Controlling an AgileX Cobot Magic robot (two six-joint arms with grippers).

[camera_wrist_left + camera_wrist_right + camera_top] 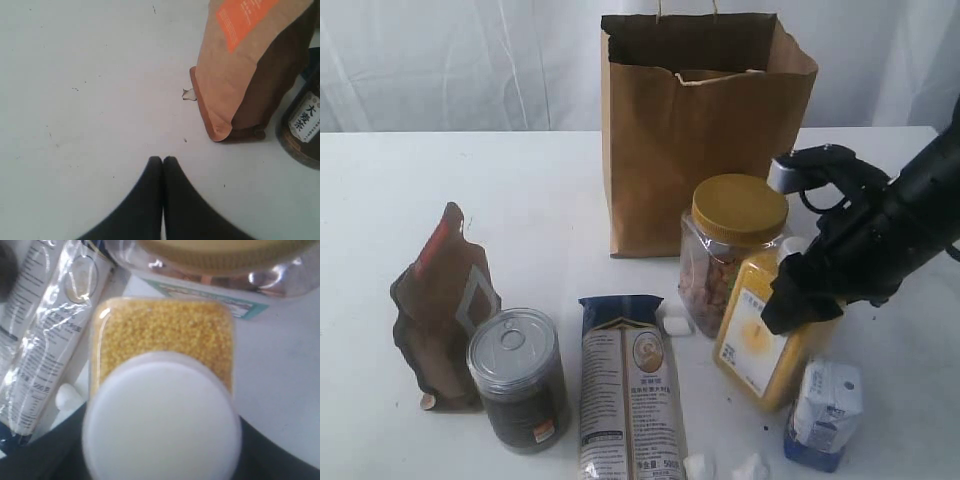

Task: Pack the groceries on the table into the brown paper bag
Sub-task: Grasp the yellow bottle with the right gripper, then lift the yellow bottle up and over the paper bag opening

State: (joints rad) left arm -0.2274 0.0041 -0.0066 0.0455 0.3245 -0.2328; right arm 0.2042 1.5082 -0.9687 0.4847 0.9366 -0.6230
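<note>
The brown paper bag [705,150] stands open and upright at the back of the table [440,200]. In front of it are the yellow-lidded nut jar [735,240], the yellow grain bottle [760,340], the blue-white carton [825,405], the long noodle packet [630,395], the pull-tab can [518,380] and the brown pouch [440,305]. My right gripper [807,290] is shut on the grain bottle [165,335], one dark finger on each side of its white cap [162,415]. My left gripper [163,161] is shut and empty above bare table, short of the pouch [245,65] and can [302,130].
Small white lumps [676,322] lie beside the jar and near the front edge [700,465]. The noodle packet [45,340] and nut jar [215,265] crowd the grain bottle on two sides. A white curtain hangs behind the table.
</note>
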